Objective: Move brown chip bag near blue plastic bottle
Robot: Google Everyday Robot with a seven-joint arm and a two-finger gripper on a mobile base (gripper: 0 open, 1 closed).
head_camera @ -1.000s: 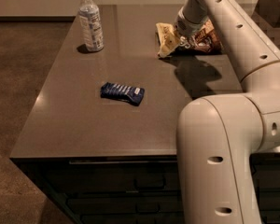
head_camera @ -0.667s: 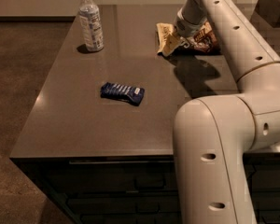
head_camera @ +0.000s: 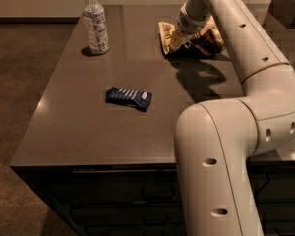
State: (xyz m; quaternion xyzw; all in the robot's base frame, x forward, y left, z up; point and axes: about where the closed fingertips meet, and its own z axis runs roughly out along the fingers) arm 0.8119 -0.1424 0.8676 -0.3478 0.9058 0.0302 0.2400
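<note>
The brown chip bag [head_camera: 207,39] lies crinkled at the far right of the dark table [head_camera: 88,132], its tan-yellow end [head_camera: 166,34] pointing left. My gripper [head_camera: 183,35] is down on the bag's left part, at the end of the white arm that reaches in from the lower right. The blue plastic bottle [head_camera: 95,22], clear with a white cap and pale label, stands upright at the far left of the table, well apart from the bag.
A small dark blue striped packet [head_camera: 129,98] lies flat mid-table, nearer the front. A dark box [head_camera: 287,5] sits at the top right. The arm's big white links [head_camera: 221,171] cover the table's right front part.
The gripper stays on the chip bag's left part. The arm's lower links have shifted slightly left. The bag has shifted slightly left; the bottle and blue packet have not visibly moved.
</note>
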